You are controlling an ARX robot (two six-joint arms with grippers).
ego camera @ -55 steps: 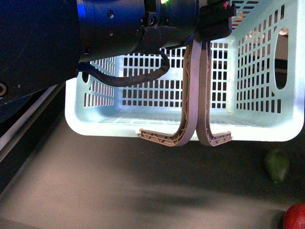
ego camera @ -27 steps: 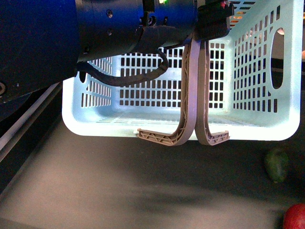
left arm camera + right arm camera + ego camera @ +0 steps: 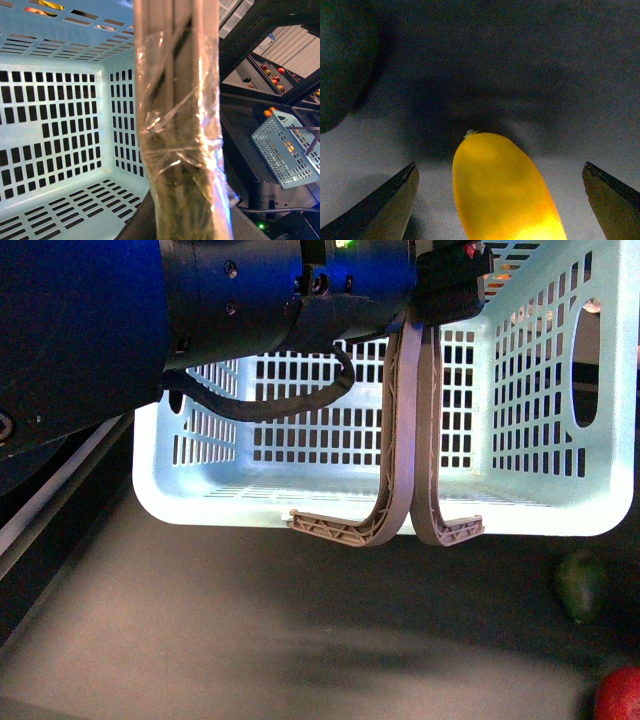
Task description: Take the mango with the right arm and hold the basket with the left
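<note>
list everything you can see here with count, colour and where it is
basket: 1, light blue, slotted, centre of front view
handles: 2, grey-brown, upright, pressed together
mango: 1, yellow-orange, on grey surface, right wrist view
green fruit: 1, dark green, low right of front view
red fruit: 1, red, bottom right corner of front view
second basket: 1, light blue, background of left wrist view
left arm: 1, blue-black, jaws shut on the handles' tops
right jaws: 2 dark tips, open, either side of mango, not touching
</note>
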